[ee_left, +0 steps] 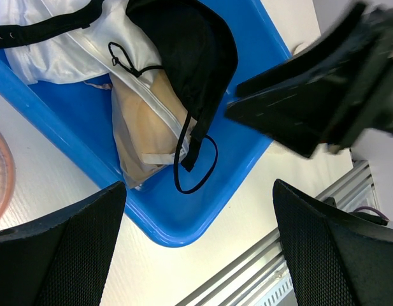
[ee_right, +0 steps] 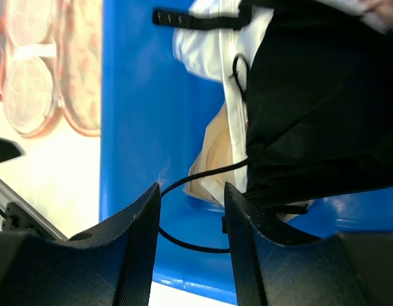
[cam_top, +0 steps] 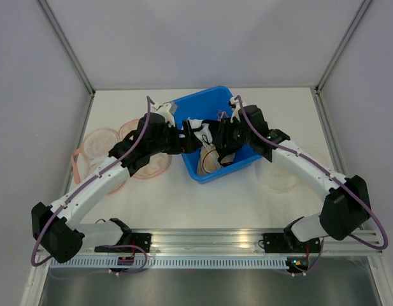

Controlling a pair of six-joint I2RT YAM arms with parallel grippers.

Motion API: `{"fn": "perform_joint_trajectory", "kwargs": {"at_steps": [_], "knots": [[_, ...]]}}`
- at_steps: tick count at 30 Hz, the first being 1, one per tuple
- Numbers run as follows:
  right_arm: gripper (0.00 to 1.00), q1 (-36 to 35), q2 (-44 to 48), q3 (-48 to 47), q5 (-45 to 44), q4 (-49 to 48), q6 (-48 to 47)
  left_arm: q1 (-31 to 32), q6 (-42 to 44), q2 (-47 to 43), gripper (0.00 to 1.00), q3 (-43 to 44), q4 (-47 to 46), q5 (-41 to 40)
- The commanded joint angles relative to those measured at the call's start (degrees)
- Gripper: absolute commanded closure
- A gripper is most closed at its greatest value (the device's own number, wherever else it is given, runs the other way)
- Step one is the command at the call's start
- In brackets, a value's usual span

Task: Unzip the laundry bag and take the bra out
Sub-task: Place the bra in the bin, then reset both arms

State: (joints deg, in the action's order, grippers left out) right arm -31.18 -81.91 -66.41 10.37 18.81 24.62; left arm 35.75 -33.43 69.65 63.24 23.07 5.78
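**Top view.** The white table [cam_top: 202, 204] sits in an enclosure of grey walls [cam_top: 202, 38], with an aluminium rail [cam_top: 202, 241] along its near edge. A blue bin [cam_top: 199, 103] stands at the table's centre, toward the far edge. Pink mesh pouches [cam_top: 100, 143] lie near the left edge. A round pale pouch [cam_top: 280, 180] lies to the right of the bin. Both arms reach over the bin and hide much of its contents. The left gripper [cam_top: 186, 136] and right gripper [cam_top: 218, 135] face each other above it.

**Left wrist view.** The left gripper's jaws are spread wide and hold nothing. Below them, the white laundry bag [ee_left: 50, 54] lies in the bin, its zipper line running diagonally. Beige fabric [ee_left: 145, 127] shows at the bag's lower end. The black bra [ee_left: 190, 51] lies on top of the bag, and one strap [ee_left: 195, 150] trails onto the bin floor. The right gripper, blurred, blocks the upper right.

**Right wrist view.** The right gripper's jaws stand partly apart and pinch nothing. A thin black strap loop crosses just beyond the fingertips. The bra's hook band [ee_right: 196, 18] rests across the bag's far end.
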Motion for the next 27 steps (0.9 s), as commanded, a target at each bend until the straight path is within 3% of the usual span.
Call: {"fn": "perform_joint_trajectory", "kwargs": {"at_steps": [1, 10, 13, 19, 22, 24, 25, 27], "knots": [[0.51, -3.27, -3.95, 3.21, -2.54, -5.96, 3.15, -0.15, -1.73, -1.88, 0.01, -0.84, -2.77, 1.51], [0.52, -7.05, -14.86, 1.03, -9.22, -6.86, 3.33, -0.15, -1.73, -3.02, 0.01, -0.66, -3.12, 1.87], [0.52, -7.14, -13.64, 0.5, -11.95, -4.41, 2.89, -0.15, -1.46, -3.81, 0.01, -0.75, -2.77, 1.95], [0.47, -7.14, -1.43, 1.8, -12.14, -0.62, 3.15, -0.15, -0.85, -6.01, 0.01, -0.75, -2.5, 3.45], [0.26, -7.23, 4.38, 5.06, -8.79, -0.97, 3.24, -0.15, -0.85, -7.94, 0.01, -0.93, -2.33, 4.15], [0.19, -7.4, 8.86, 6.72, -8.88, -0.53, 3.41, -0.15, -0.94, -9.43, 0.01, -1.19, -2.33, 5.38], [0.03, -7.41, 10.44, 7.08, -9.05, -0.27, 3.68, -0.15, -0.94, -9.96, 0.01, -1.11, -2.41, 5.9], [0.02, -7.41, 15.53, 8.31, -9.49, 0.35, 4.55, -0.15, -0.59, -11.45, 0.01, -1.45, -2.42, 7.75]]}}
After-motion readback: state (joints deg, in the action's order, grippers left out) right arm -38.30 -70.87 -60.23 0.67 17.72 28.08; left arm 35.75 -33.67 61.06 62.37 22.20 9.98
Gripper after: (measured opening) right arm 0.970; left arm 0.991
